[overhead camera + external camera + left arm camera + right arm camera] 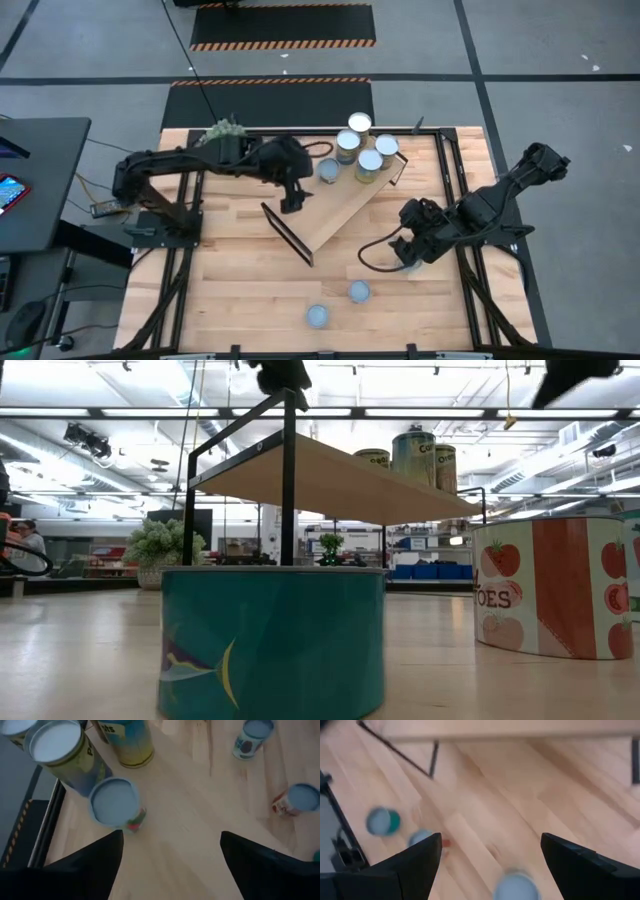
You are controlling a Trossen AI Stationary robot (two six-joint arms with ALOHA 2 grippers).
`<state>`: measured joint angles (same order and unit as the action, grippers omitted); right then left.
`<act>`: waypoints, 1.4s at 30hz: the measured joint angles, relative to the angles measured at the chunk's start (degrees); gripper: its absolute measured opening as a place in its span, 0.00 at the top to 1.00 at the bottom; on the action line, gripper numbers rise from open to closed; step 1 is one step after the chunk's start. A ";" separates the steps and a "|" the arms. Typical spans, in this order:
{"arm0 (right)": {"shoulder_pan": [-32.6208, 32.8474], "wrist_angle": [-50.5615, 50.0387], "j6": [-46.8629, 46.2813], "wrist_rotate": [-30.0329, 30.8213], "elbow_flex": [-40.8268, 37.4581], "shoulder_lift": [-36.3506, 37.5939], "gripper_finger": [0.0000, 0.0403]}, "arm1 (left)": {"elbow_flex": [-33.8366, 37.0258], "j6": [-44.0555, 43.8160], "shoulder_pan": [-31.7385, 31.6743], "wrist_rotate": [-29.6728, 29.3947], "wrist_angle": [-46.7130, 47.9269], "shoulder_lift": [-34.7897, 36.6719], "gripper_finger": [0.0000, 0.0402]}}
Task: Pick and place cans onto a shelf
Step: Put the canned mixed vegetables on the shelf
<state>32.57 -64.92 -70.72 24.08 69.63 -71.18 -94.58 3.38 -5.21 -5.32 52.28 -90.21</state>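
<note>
Teal can [272,642] hides the shelf's [330,485] legs; both grippers' fingers spread, empty.

— Where are the cans?
— Five stand upright on the shelf [335,205], which lies slantwise on the table: four tall cans [360,145] at its far end, a short one [327,171] beside them.
— The rest?
— Two [338,304] stand on the tabletop's near side, a third [412,262] to their right.

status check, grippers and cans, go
Left gripper open, empty, above the shelf. Right gripper open over a can on the table. Five cans on shelf, three more loose. Nothing blocking.
</note>
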 joint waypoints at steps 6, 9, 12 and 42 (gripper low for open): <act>-1.69 0.45 4.71 -6.31 -4.92 -0.04 0.14 | 4.78 -5.33 4.46 -3.46 -1.67 4.34 0.19; -2.06 0.51 8.00 -7.49 -6.29 -0.31 0.14 | 6.65 -7.51 6.51 -5.45 -1.74 6.13 0.21; -2.48 0.41 11.31 -7.70 -6.43 -2.00 0.14 | 8.39 -9.19 8.61 -7.48 -1.99 8.01 0.22; -10.62 4.76 8.62 -30.83 -13.97 -18.00 0.09 | 23.03 -29.86 21.49 -18.41 2.12 23.34 0.22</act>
<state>21.96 -60.16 -62.11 -6.75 55.65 -89.18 -71.55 -26.48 16.28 -23.73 54.40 -66.87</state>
